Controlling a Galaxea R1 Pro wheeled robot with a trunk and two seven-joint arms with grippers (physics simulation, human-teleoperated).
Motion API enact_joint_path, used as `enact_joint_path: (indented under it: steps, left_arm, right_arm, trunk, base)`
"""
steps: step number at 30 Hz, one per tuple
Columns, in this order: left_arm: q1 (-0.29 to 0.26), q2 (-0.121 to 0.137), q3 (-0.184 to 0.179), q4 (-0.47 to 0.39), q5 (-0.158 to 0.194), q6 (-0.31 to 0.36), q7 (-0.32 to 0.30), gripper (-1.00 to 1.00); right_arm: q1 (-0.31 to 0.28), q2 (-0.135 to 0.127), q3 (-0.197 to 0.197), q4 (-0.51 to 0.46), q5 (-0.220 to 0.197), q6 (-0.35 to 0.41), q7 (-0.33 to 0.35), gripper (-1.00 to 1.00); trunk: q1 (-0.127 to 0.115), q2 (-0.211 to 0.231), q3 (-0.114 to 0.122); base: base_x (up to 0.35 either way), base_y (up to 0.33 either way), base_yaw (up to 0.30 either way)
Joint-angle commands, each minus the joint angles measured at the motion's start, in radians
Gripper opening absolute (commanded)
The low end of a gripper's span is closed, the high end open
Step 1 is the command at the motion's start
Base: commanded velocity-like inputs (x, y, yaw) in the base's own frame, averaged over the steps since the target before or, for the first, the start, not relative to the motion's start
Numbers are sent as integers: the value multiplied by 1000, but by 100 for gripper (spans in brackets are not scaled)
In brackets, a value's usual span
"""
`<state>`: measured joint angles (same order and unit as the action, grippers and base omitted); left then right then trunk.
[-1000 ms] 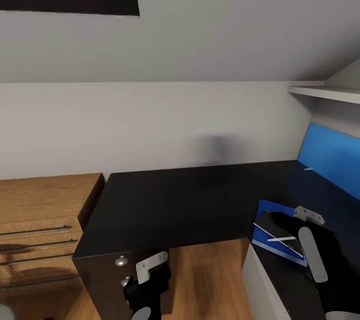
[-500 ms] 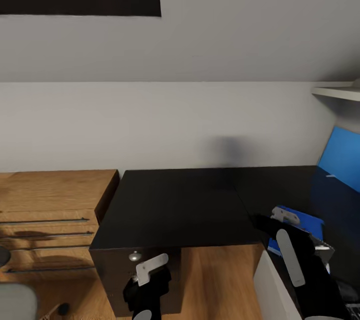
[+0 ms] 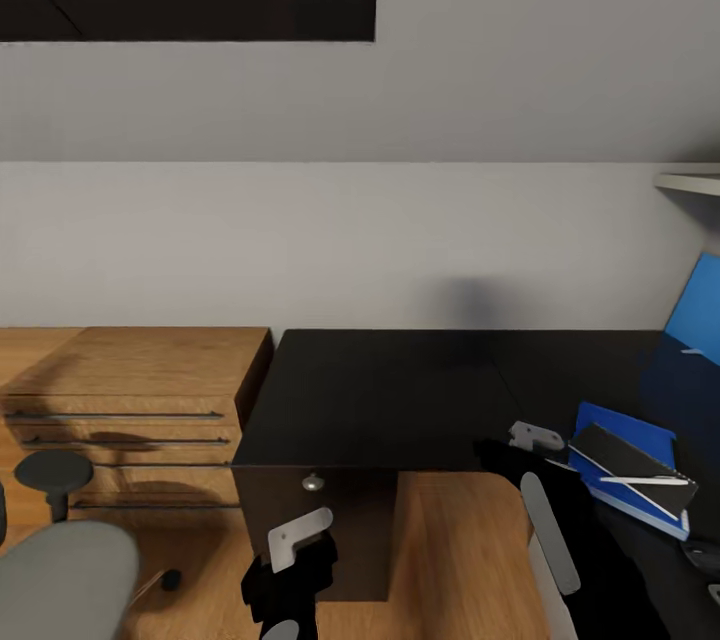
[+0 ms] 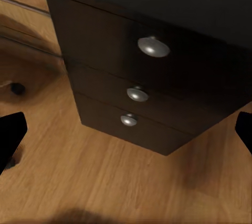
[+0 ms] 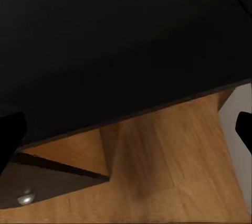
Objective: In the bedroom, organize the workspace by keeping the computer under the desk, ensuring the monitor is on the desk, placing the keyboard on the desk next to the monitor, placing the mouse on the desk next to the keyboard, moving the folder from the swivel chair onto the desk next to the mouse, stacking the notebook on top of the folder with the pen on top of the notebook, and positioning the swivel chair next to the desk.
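Here, the black bench (image 3: pixel 400 390) is taken as landmark. On its right-hand part a blue folder (image 3: pixel 622 425) is seen lying flat, with a dark notebook (image 3: pixel 625 455) stacked on it and a white pen (image 3: pixel 645 481) laid across the notebook. A blue panel (image 3: pixel 695 320) is seen standing at the far right of the bench. To the left of the bench a wooden drawer chest (image 3: pixel 130 390) is placed against the wall, and in front of that chest the grey swivel chair (image 3: pixel 60 580) is seen, apart from the bench. Three black drawers with round silver knobs (image 4: pixel 153 46) are shown below the bench's left end in the left wrist view. The left pincer (image 4: pixel 126 135) is held before these drawers with its fingers spread wide, nothing between them. The right pincer (image 5: pixel 126 129) is held above the bench's front edge, likewise released and holding nothing. The wooden floor (image 5: pixel 168 171) is seen below the bench
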<state>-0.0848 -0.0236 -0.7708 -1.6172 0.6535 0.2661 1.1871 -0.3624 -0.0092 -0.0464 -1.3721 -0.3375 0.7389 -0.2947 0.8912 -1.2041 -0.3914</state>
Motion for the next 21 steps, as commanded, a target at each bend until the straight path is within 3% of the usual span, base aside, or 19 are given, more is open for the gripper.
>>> enact_joint_path:
  steps: [1,17,18,21]
  left_arm:
    - [-1,0,-1,-1,1,10,6,100]
    - [-1,1,3,-1,2,11,3,100]
    - [-1,1,23,-1,2,12,2,100]
    - [-1,1,27,-1,2,12,1,100]
  right_arm:
    - [-1,0,4,-2,-10,3,-9,100]
    - [0,1,14,-27,-15,-1,-9,100]
    - [0,2,40,-23,-11,-1,-10,100]
    - [0,0,50,-22,-9,-1,-10,100]
  trunk:
    - [0,-1,-1]
    - [0,-1,-1]
    - [0,-1,-1]
    - [0,-1,-1]
  base:
    - [-247,237,4]
    - [-249,239,1]
    - [-255,230,50]
    - [-255,221,93]
